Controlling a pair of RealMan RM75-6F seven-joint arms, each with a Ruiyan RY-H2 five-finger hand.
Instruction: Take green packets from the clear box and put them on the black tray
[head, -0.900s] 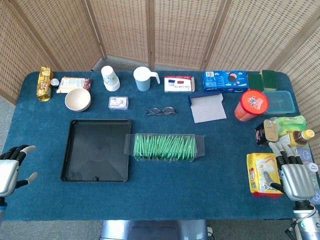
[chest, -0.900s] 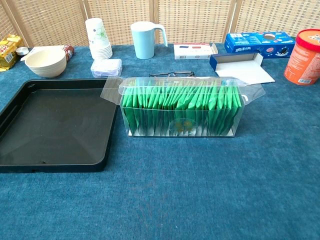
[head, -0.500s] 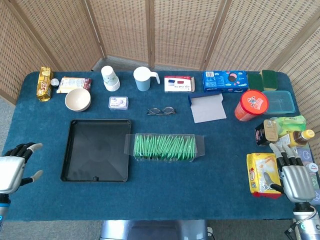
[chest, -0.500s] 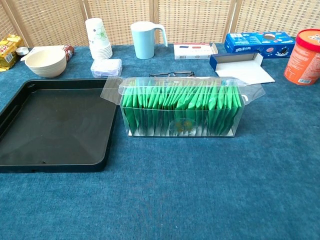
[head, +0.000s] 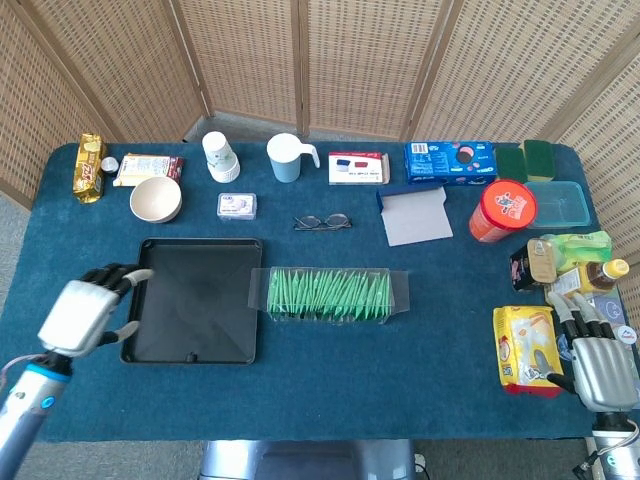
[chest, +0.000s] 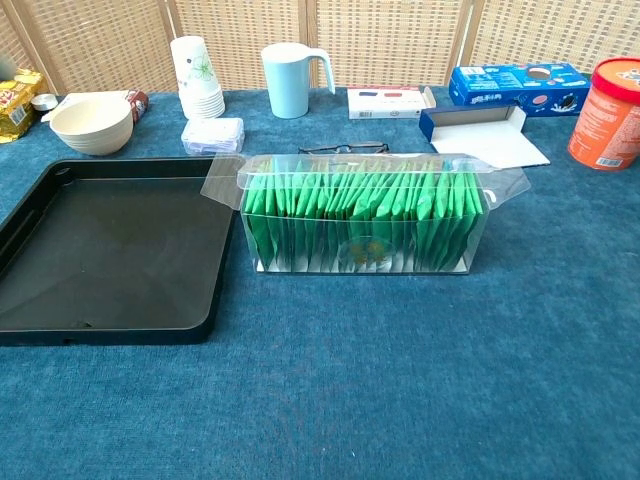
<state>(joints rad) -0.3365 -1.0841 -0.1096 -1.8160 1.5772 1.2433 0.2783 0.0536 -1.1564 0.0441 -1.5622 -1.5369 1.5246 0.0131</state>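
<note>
Blue cloth over the tabletop (head: 330, 380), with a wicker screen (head: 300, 60) behind. Near the middle, the clear box (head: 330, 295), flaps open, packed with upright green packets (head: 328, 293) in one row; seen also from the chest view (chest: 365, 215). Just left of it, touching or nearly so, the black tray (head: 165, 340), nothing on it in either view (chest: 60, 325).

At the tray's left edge, the left hand (head: 88, 312), fingers spread and slightly curled, holding nothing, fingertips above the tray rim. At the right edge of the tabletop, the right hand (head: 597, 365), fingers extended and apart, likewise holding nothing, just beside a yellow snack bag (head: 525, 348). Of the hands, only a left fingertip visible from the chest view.

Along the back: a gold packet (head: 90, 166), a cream bowl (head: 155, 199), a stack of paper cups (head: 220, 156), a pale blue mug (head: 287, 157), a blue biscuit box (head: 450, 162). Nearer the middle: a pair of glasses (head: 322, 222), an open blue-and-white carton (head: 414, 214), an orange tub (head: 503, 211). Cluster of bottles and packets on the right, beyond the snack bag, too crowded to tell apart.
</note>
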